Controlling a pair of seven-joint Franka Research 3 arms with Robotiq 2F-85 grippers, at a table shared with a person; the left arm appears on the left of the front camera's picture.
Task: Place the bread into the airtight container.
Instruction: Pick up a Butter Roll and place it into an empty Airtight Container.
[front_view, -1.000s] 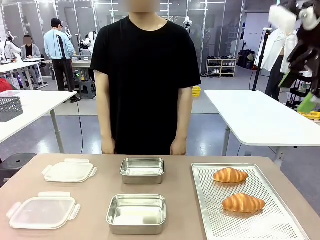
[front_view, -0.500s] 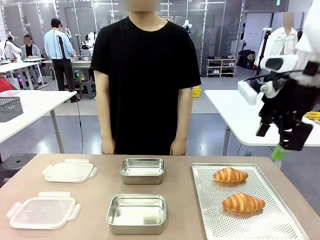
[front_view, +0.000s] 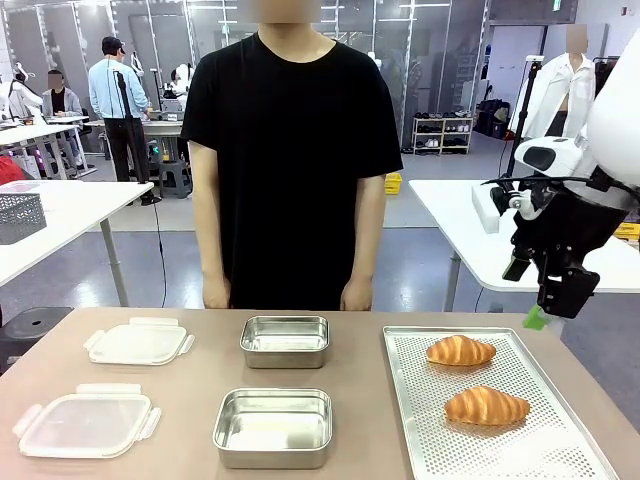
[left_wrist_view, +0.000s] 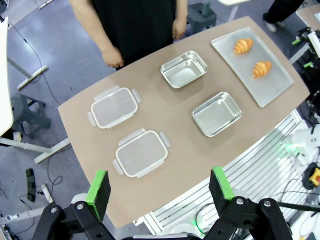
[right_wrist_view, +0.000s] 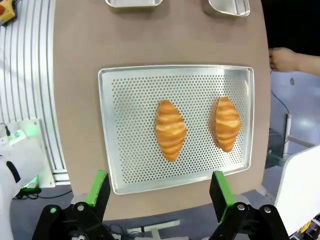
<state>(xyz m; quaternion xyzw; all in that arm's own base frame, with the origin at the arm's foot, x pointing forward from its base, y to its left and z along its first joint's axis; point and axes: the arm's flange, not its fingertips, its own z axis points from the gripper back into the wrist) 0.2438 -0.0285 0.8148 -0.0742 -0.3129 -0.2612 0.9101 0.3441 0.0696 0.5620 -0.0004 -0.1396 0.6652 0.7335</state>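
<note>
Right fingers (right_wrist_view: 98, 186) spread fully wide, empty, high above the perforated silver baking tray (right_wrist_view: 120, 165); golden croissant (right_wrist_view: 170, 129) lies ahead, midway between them; left fingers (left_wrist_view: 99, 186) likewise open, empty; judged risk: off-centre descent squashing the pastry or nudging the second croissant (right_wrist_view: 227, 123); rectangular steel container (front_view: 272, 428) well beyond.

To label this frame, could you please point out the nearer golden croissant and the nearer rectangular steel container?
Nearer golden croissant (front_view: 487, 406), front view, middle of its crust.
Nearer rectangular steel container (front_view: 272, 458), front view, its front wall.
</note>
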